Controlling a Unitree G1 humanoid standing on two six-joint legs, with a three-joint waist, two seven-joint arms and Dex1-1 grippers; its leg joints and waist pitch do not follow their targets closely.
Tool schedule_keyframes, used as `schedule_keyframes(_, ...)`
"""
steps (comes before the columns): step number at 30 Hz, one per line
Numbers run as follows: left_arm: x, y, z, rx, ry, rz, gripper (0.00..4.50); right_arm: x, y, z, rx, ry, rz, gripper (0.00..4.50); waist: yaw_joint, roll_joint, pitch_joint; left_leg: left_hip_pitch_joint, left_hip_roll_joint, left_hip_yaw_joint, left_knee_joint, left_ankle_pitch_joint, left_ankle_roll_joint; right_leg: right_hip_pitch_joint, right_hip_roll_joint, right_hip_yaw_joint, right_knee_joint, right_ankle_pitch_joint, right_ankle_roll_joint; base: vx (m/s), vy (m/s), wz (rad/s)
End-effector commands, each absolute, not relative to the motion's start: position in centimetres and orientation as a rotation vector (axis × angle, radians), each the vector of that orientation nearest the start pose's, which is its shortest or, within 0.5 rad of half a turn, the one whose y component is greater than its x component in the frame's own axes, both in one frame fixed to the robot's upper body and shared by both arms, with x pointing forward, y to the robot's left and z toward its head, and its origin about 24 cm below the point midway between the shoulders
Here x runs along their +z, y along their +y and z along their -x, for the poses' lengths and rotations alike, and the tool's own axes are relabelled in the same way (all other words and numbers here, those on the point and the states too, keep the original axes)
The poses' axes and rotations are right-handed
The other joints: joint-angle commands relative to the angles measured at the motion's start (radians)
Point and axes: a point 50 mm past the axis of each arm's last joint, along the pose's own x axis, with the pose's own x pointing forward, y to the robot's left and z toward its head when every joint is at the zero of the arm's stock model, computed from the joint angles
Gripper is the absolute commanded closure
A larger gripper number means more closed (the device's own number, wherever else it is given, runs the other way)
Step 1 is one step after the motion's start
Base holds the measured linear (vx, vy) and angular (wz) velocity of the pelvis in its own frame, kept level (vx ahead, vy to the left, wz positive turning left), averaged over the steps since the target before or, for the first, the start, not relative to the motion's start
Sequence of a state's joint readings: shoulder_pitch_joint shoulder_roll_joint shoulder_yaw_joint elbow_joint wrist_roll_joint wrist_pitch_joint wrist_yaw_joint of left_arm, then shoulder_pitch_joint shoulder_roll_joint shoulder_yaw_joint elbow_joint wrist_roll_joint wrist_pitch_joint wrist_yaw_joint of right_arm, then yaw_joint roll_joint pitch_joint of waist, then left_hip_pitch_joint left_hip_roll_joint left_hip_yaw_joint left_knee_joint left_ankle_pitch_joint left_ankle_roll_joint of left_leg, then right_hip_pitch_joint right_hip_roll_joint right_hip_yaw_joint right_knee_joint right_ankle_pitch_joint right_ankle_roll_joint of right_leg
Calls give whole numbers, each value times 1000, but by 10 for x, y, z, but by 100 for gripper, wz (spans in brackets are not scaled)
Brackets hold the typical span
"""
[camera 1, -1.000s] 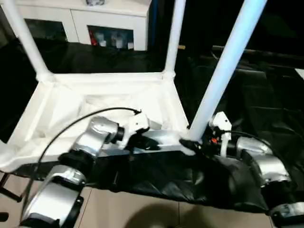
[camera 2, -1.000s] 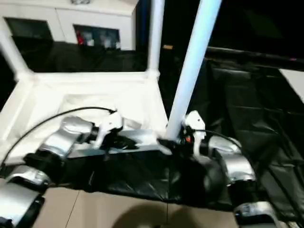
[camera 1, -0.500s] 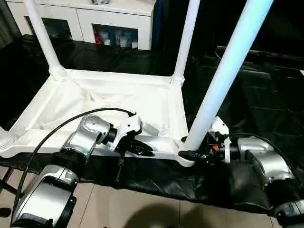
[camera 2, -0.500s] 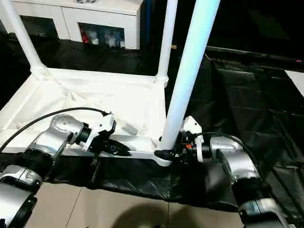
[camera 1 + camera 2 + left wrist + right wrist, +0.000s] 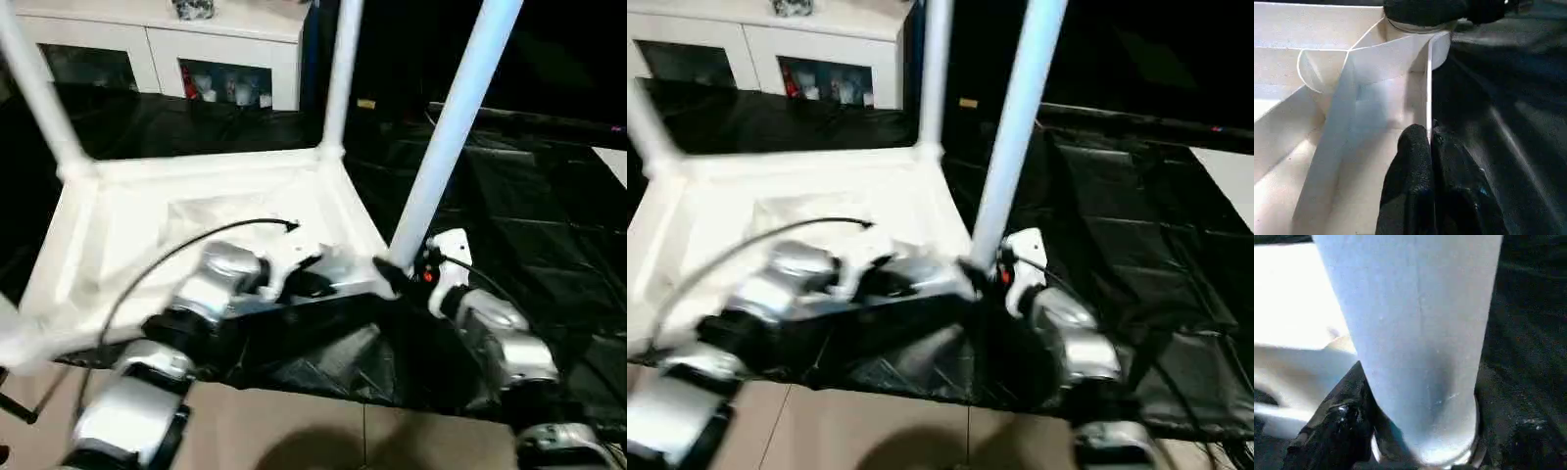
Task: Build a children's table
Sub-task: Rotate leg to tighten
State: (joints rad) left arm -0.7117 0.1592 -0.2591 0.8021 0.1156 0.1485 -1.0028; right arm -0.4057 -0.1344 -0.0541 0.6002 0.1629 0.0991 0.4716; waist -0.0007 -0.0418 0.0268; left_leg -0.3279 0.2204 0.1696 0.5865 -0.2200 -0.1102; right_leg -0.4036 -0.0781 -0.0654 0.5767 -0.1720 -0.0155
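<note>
The children's table [image 5: 196, 211] lies upside down on black cloth, its ribbed underside facing up. White legs stand in the far left [image 5: 34, 88], far right [image 5: 338, 78] and near right [image 5: 446, 137] corner sockets. My left gripper [image 5: 318, 286] is at the near rim, and in the left wrist view its fingers [image 5: 1410, 161] pinch the thin rim wall [image 5: 1427, 88] between them. My right gripper [image 5: 390, 277] sits at the foot of the near right leg. In the right wrist view that leg [image 5: 1415, 333] stands between its black fingers [image 5: 1337, 431].
A white cabinet [image 5: 157, 49] with glass-fronted shelves stands behind the table. Black cloth [image 5: 529, 215] covers the surface to the right and hangs over the near edge. Tiled floor [image 5: 294, 431] lies below. A black cable [image 5: 196, 240] arcs over my left forearm.
The whole picture has swung and tilted, so the camera moved. Both grippers keep their places on the rim and on the leg. The right jaws have narrowed a little on the leg.
</note>
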Motion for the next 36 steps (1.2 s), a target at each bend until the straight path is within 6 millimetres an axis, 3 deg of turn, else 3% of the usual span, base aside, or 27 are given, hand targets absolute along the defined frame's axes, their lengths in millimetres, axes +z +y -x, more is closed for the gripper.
schedule_keyframes(1, 36, 39, -323, -1285, 459, -328, 450, 2, -96, -310, 598, 335, -24, 195, -5, 2, -30, -7, 1, -1, -84, -328, 34, 27, -48, 26, -99, -542, -99, 0, 0, 0)
schedule_keyframes(3, 35, 36, -322, -1281, 458, -329, 450, 4, -88, -309, 622, 315, 15, 195, -7, 1, -31, -9, 1, -1, -84, -329, 33, 26, -49, 26, -99, -545, -95, 0, 0, 0)
schedule_keyframes(5, 36, 36, -322, -1277, 456, -332, 450, 7, -86, -311, 624, 279, 11, 126, -9, -1, -30, -9, -2, -1, -83, -335, 44, 25, -50, 26, -102, -564, -88, 0, 0, 0)
schedule_keyframes(7, 36, 37, -322, -1274, 456, -333, 450, 9, -87, -312, 618, 266, -1, 119, -11, 0, -30, -10, 0, -2, -84, -335, 47, 23, -51, 27, -102, -560, -90, 0, 0, 0)
schedule_keyframes(11, 39, 52, -323, -1317, 438, -331, 450, 15, -111, -312, 666, 225, 3, 79, -11, -2, -33, -16, 4, -2, -86, -317, 61, 30, -51, 30, -95, -490, -111, 0, 0, 0)
schedule_keyframes(15, 42, 65, -319, -1407, 406, -314, 450, 19, -130, -310, 743, 224, 38, 77, -11, -2, -40, -20, 6, 5, -81, -243, 83, 40, -50, 37, -75, -330, -175, 14, -3, 1)
schedule_keyframes(17, 43, 78, -317, -1445, 414, -316, 450, 23, -142, -306, 826, 218, 66, 77, -8, -1, -46, -18, 8, 13, -73, -161, 114, 45, -50, 40, -58, -178, -235, 64, -17, 6)
schedule_keyframes(18, 44, 81, -317, -1457, 417, -317, 450, 25, -145, -305, 855, 214, 69, 77, -7, 0, -46, -16, 8, 14, -71, -151, 124, 45, -49, 40, -55, -152, -250, 74, -22, 5)
schedule_keyframes(20, 46, 93, -316, -1498, 425, -331, 450, 31, -155, -301, 958, 221, 66, 77, -4, -1, -53, -26, 5, 14, -64, -67, 162, 59, -47, 40, -35, -21, -285, 68, -19, 3)
schedule_keyframes(23, 49, 101, -316, -1527, 425, -325, 450, 34, -163, -296, 1051, 248, 74, 77, 3, -3, -57, -25, 5, 16, -55, -3, 206, 61, -48, 42, -19, 86, -316, 0, 0, 0)
schedule_keyframes(25, 51, 106, -316, -1550, 434, -320, 450, 36, -168, -294, 1116, 279, 67, 93, 7, -3, -54, -21, 8, 17, -55, 1, 218, 57, -48, 40, -20, 77, -322, 0, 0, 0)
schedule_keyframes(27, 53, 110, -316, -1570, 442, -321, 450, 38, -170, -292, 1165, 302, 59, 109, 10, -3, -52, -20, 10, 16, -57, -25, 208, 57, -49, 39, -24, 22, -317, 0, 0, 0)
schedule_keyframes(29, 54, 112, -315, -1589, 444, -324, 450, 39, -171, -290, 1204, 319, 52, 113, 14, 0, -46, -19, 13, 17, -61, -79, 174, 55, -48, 38, -32, -65, -303, 0, 0, 0)
schedule_keyframes(30, 55, 113, -315, -1598, 448, -319, 450, 39, -171, -289, 1224, 329, 51, 144, 16, 0, -46, -18, 16, 17, -63, -90, 164, 54, -48, 38, -34, -81, -299, 0, 0, 0)
schedule_keyframes(32, 56, 115, -314, -1621, 457, -317, 450, 39, -170, -287, 1263, 352, 52, 151, 21, 4, -44, -18, 17, 19, -63, -109, 131, 53, -46, 38, -34, -104, -288, 0, 0, 0)
schedule_keyframes(36, 56, 117, -314, -1646, 469, -326, 450, 36, -167, -283, 1308, 372, 43, 179, 31, 5, -44, -18, 14, 19, -63, -119, 109, 53, -46, 38, -34, -118, -272, 0, 0, 0)
